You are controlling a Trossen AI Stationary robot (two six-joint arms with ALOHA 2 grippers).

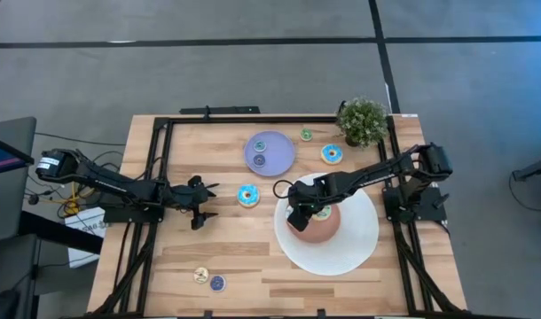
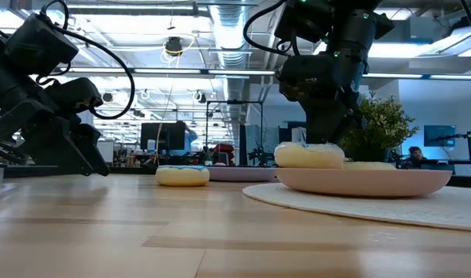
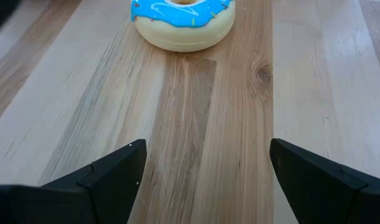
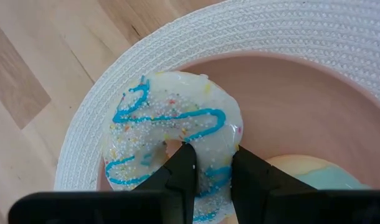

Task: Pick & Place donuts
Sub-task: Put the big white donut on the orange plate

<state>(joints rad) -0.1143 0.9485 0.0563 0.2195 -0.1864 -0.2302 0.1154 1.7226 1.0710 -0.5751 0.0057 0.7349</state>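
**Setting the cream donut down cleanly in the pink dish**

The right gripper (image 4: 207,171) is above the pink dish (image 1: 299,232) that sits on the big white woven plate (image 1: 359,252), near the right edge of the desk. Its two dark fingers are closed to a narrow gap on the ring of the cream donut with blue zigzag icing and sprinkles (image 4: 171,146) — one finger seems to go into the hole. The donut lies on the dish's rim side, just beside a yellow-green donut (image 4: 314,174).

To do this step well, I judge that the fingers should open only when the donut rests fully on the dish, then lift straight up, so the ring does not tilt or roll off the rim.

The left gripper (image 3: 205,177) is released, fingers wide apart, low over the wood in the desk's left part. A blue-iced cream donut (image 3: 182,22) lies just ahead of it, apart from the fingers — probably the next one to take.
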